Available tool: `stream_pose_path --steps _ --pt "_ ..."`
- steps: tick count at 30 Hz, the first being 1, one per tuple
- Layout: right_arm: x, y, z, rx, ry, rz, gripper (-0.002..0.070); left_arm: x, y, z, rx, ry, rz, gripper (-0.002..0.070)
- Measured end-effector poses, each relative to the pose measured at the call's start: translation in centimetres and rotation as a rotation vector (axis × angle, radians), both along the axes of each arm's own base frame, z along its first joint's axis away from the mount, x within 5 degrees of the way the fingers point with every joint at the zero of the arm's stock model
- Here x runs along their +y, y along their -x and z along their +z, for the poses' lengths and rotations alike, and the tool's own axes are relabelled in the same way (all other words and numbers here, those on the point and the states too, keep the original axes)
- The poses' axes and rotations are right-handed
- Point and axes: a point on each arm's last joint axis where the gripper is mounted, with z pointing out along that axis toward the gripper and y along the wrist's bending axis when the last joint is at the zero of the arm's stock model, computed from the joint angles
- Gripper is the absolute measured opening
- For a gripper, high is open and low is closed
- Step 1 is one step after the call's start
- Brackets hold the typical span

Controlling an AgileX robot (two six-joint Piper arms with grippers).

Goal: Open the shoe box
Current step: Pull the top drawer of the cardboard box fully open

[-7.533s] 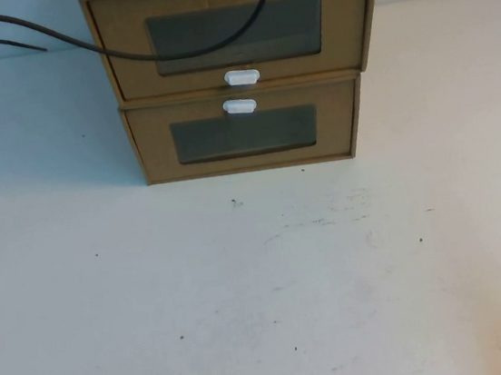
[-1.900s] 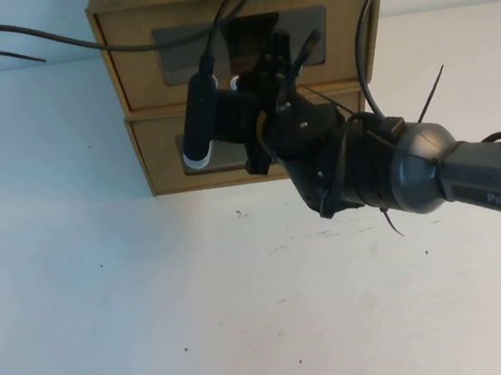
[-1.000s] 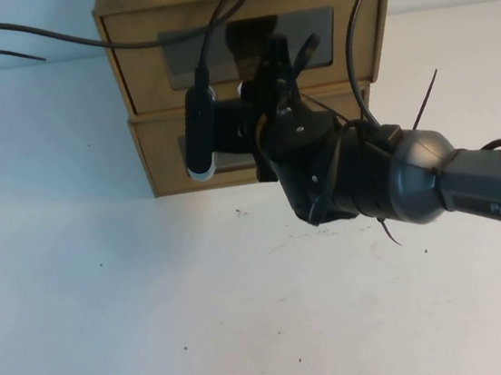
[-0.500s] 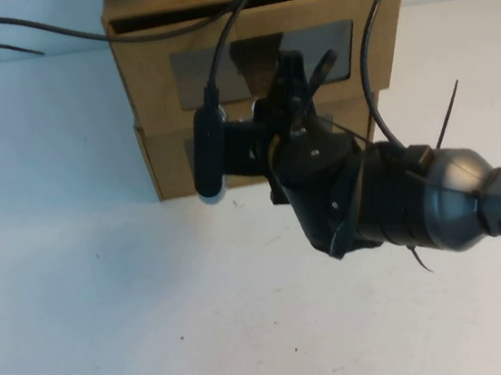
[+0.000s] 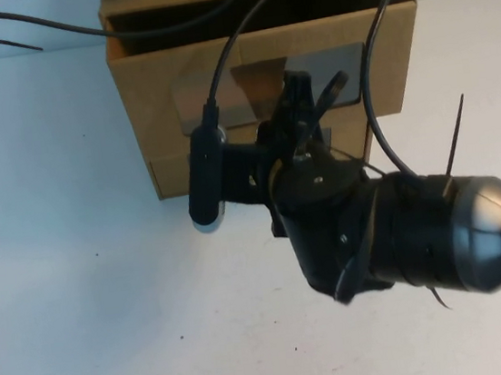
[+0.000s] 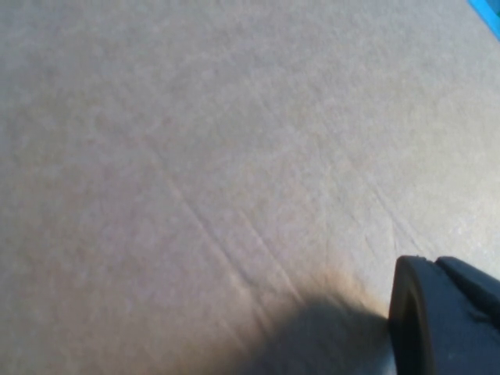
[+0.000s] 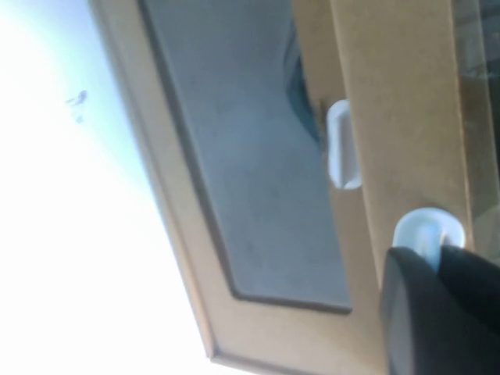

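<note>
Tabletop point(image 5: 115, 350) fills most of my raised view, white and lightly speckled. At the middle of its far edge stand two cardboard shoe boxes, one on the other. The upper shoe box point(image 5: 156, 89) has its drawer slid out toward the near edge, so its front overhangs the lower shoe box point(image 5: 168, 175) and a dark gap shows behind it. My right arm point(image 5: 422, 240) reaches in from the right edge across the near half, trailing a black cable point(image 5: 372, 63). The drawer front carries a grey window point(image 5: 212, 101). The right gripper point(image 5: 299, 97) sits against that front, closed on the white handle point(image 7: 428, 229) of the upper drawer (its wrist view shows this best). A second handle point(image 7: 344, 144) on the lower box is untouched. The left gripper point(image 6: 441, 320) hangs close over plain cardboard; whether it is open or closed I cannot tell.
</note>
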Motion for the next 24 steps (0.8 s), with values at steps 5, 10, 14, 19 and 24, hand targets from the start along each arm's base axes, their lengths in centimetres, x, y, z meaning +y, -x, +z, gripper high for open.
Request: stream_pose_path --steps 5,10,14,19,24 --pt "-0.2 2.2 -0.3 0.034 0.011 0.001 0.0008 0.0 0.0 0.0 0.003 0.002 0.002 -0.0004" --pt "-0.2 4.8 -0.6 0.081 0.012 0.004 0.0008 0.0 0.0 0.0 0.006 0.003 0.004 -0.0004" --pt "-0.5 6.4 -0.3 0.110 0.003 -0.012 0.0008 0.0 0.0 0.0 0.006 0.003 0.004 -0.0004" --pt "-0.4 8.7 0.1 0.150 -0.006 -0.029 0.0008 0.0 0.0 0.0 0.006 0.003 0.004 -0.0004" --pt "-0.1 11.1 0.1 0.192 0.021 -0.043 0.0008 0.0 0.0 0.0 0.008 0.005 0.006 -0.0004"
